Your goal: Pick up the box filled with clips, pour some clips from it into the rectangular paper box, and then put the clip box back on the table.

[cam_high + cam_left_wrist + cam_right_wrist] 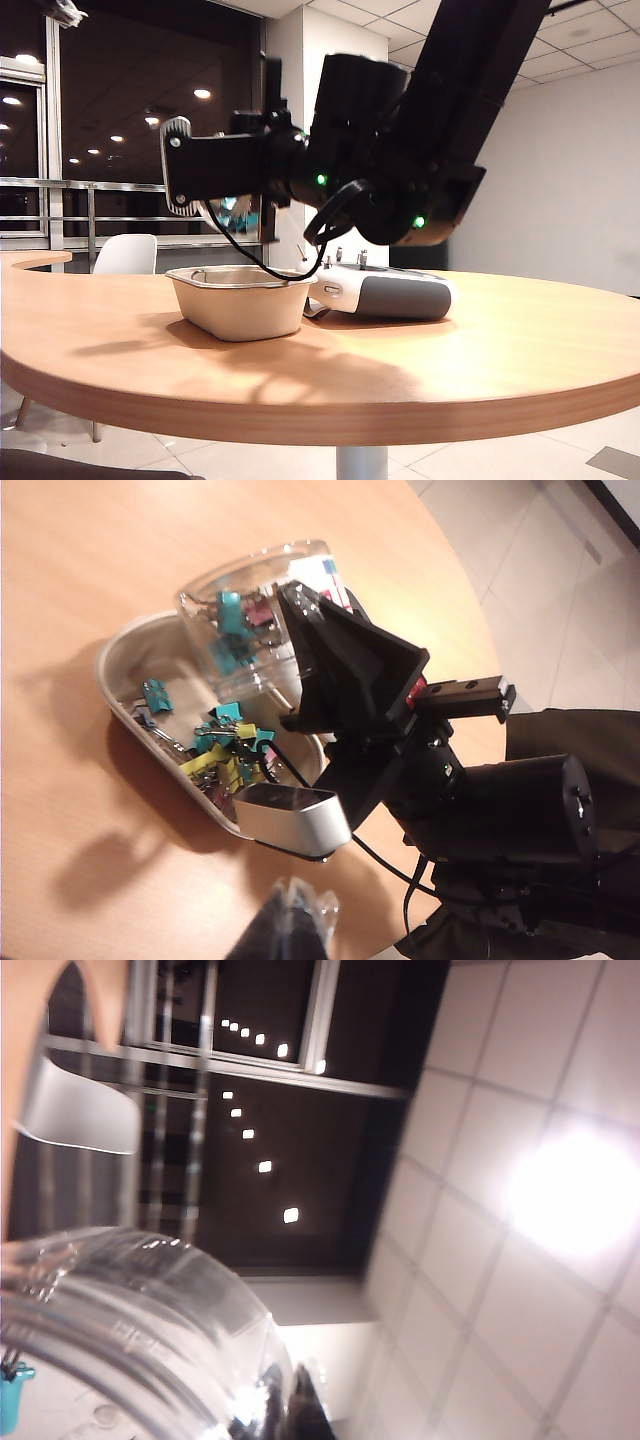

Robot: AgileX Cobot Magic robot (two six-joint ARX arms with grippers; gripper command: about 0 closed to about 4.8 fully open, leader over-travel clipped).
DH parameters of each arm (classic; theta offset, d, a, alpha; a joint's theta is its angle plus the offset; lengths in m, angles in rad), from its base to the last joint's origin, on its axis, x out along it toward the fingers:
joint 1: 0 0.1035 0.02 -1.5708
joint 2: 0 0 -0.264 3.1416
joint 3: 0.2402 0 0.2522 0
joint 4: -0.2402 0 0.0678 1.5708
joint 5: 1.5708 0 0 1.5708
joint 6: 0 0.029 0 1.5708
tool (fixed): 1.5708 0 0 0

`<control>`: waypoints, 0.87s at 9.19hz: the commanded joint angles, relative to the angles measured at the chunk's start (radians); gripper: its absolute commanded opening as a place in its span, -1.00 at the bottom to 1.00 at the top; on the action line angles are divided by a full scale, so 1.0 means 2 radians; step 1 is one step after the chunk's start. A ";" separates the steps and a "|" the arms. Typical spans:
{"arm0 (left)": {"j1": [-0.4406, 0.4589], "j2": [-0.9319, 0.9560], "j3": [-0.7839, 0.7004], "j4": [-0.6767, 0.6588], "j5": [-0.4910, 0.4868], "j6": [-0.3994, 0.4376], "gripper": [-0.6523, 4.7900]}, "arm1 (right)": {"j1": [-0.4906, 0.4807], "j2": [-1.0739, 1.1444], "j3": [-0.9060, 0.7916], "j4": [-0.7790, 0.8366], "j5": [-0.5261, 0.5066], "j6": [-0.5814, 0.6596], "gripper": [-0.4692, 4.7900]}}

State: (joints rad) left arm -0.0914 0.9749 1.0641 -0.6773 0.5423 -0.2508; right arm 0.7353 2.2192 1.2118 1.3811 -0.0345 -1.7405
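The right gripper (300, 645) and its tilted jar (250, 620) hang over the paper tray (240, 300), blocking entry from above. The controller (385, 293) crowds the tray's side; the near table (400, 380) lies bare.

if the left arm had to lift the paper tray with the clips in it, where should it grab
Probably pinch the rolled rim of the rectangular paper box on the bare long side, from above. The right gripper holds the tilted clip jar over the other side; the clips lie inside.
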 commanded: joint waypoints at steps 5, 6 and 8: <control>0.000 -0.001 0.002 0.002 0.002 0.006 -0.78 | 0.005 -0.020 0.013 0.019 -0.006 -0.134 -0.81; 0.000 -0.001 0.002 0.002 0.002 0.006 -0.78 | 0.009 -0.021 0.013 0.019 -0.006 -0.153 -0.81; 0.000 -0.001 0.002 0.002 0.002 0.006 -0.78 | 0.014 -0.026 0.012 0.017 0.040 0.045 -0.83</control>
State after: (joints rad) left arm -0.0914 0.9756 1.0641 -0.6773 0.5419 -0.2436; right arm 0.7643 2.1765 1.2362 1.3941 -0.0006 -1.8294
